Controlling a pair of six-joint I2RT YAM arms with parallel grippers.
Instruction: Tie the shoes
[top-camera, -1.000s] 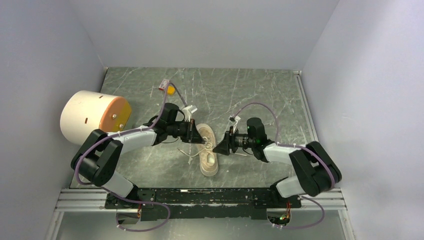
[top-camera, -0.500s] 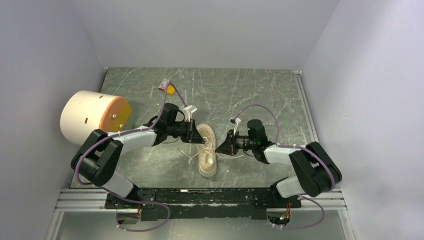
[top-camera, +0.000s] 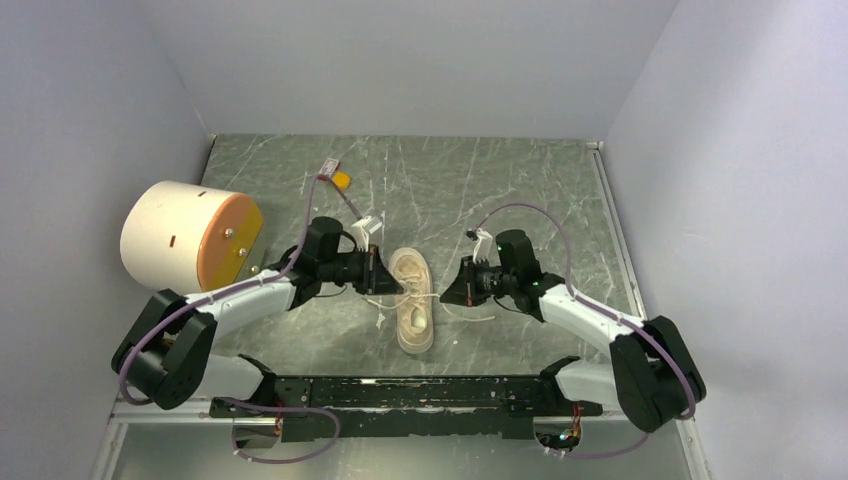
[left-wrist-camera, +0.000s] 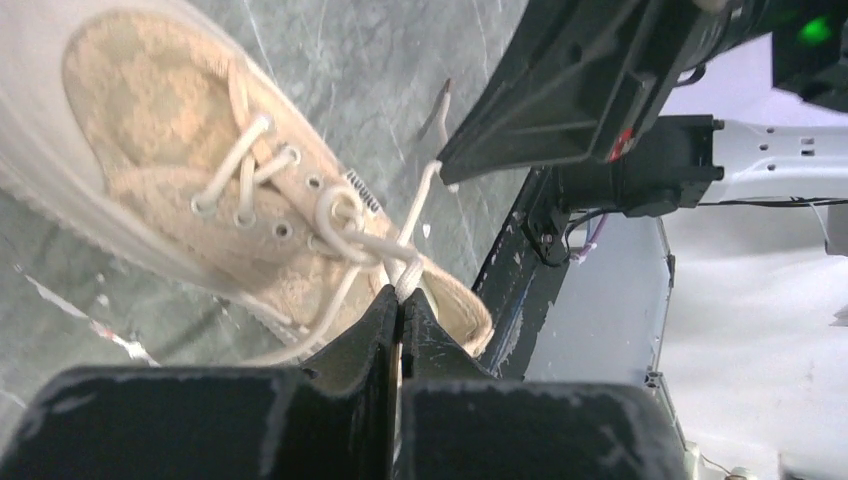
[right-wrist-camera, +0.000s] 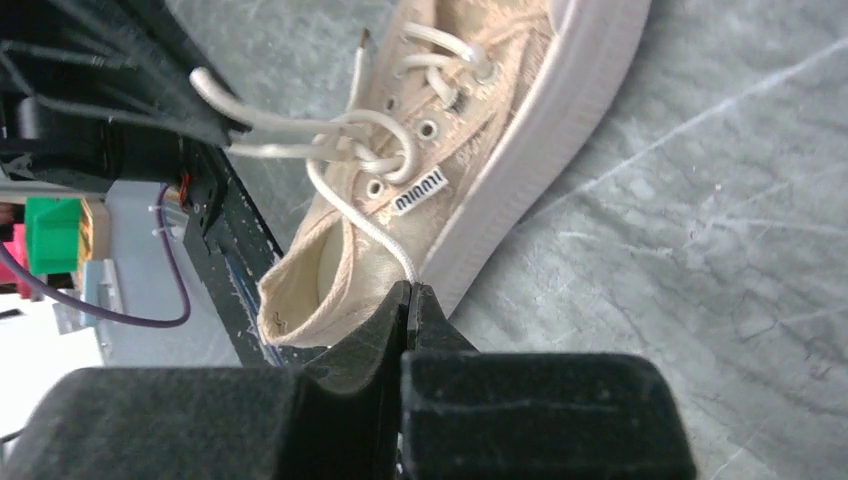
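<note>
The shoe (top-camera: 413, 300), a small cream low-top sneaker, lies on the marbled table between both arms, heel toward the near edge. Its white laces are crossed in a loose knot over the tongue (left-wrist-camera: 345, 215). My left gripper (top-camera: 378, 272) sits at the shoe's left side, shut on a lace strand (left-wrist-camera: 407, 272) that enters its tips (left-wrist-camera: 400, 297). My right gripper (top-camera: 444, 290) is at the shoe's right side, shut on the other lace strand (right-wrist-camera: 365, 225), which runs into its tips (right-wrist-camera: 410, 288). Each gripper shows in the other's wrist view with lace leading to it.
A large cream cylinder with an orange end (top-camera: 190, 235) lies at the left wall. A small orange piece with a tag (top-camera: 340, 178) lies behind the left arm. The black base rail (top-camera: 450, 395) runs along the near edge. Walls enclose three sides.
My right gripper has closed onto a lace strand and drawn slightly right. My left arm has pulled back a little to the left, still holding its strand. The laces are drawn tighter.
</note>
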